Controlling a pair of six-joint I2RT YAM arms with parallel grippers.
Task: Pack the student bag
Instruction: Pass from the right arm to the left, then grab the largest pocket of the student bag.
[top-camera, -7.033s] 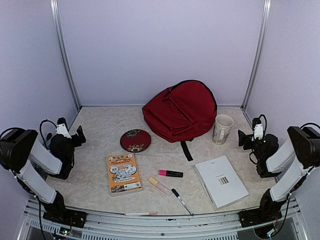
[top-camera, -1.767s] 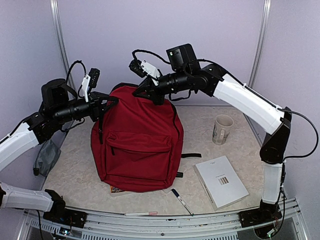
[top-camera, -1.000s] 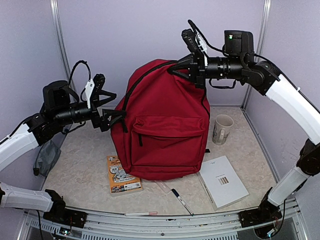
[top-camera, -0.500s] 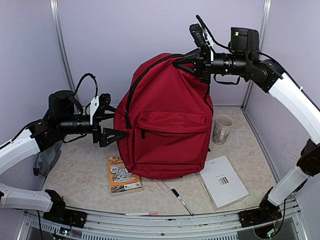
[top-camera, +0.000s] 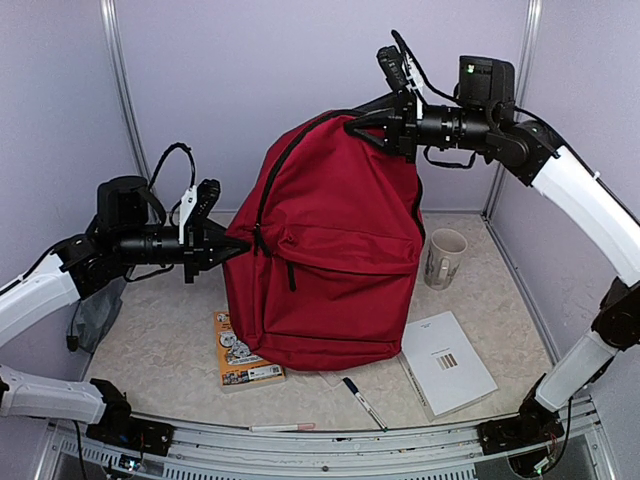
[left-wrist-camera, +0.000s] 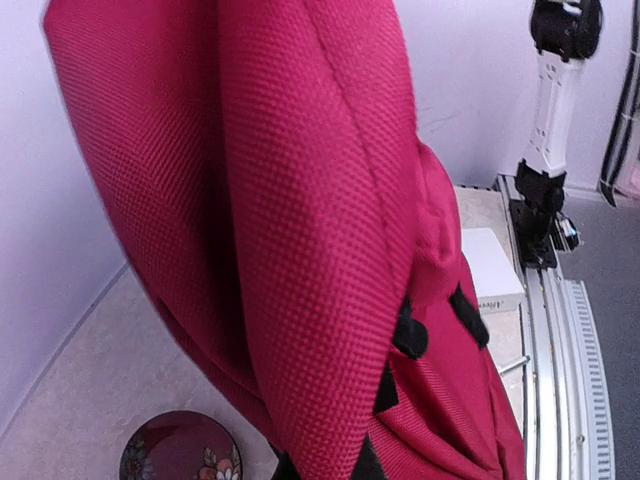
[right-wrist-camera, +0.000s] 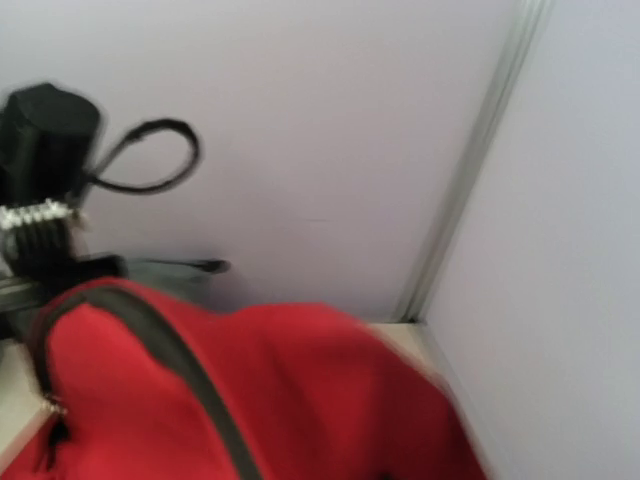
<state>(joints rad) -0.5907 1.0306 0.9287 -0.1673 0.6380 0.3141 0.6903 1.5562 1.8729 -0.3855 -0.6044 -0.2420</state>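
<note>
Left gripper: shut now on the left edge of the student bag, right at the black zipper — wide apart a moment ago. Right gripper: up at the bag's top, jaw width not readable. Probably set to draw the zipper open for packing. Bag upright, dark red, front pocket forward, base hanging above the table in front of an orange book — main zip seemingly closed.
</note>
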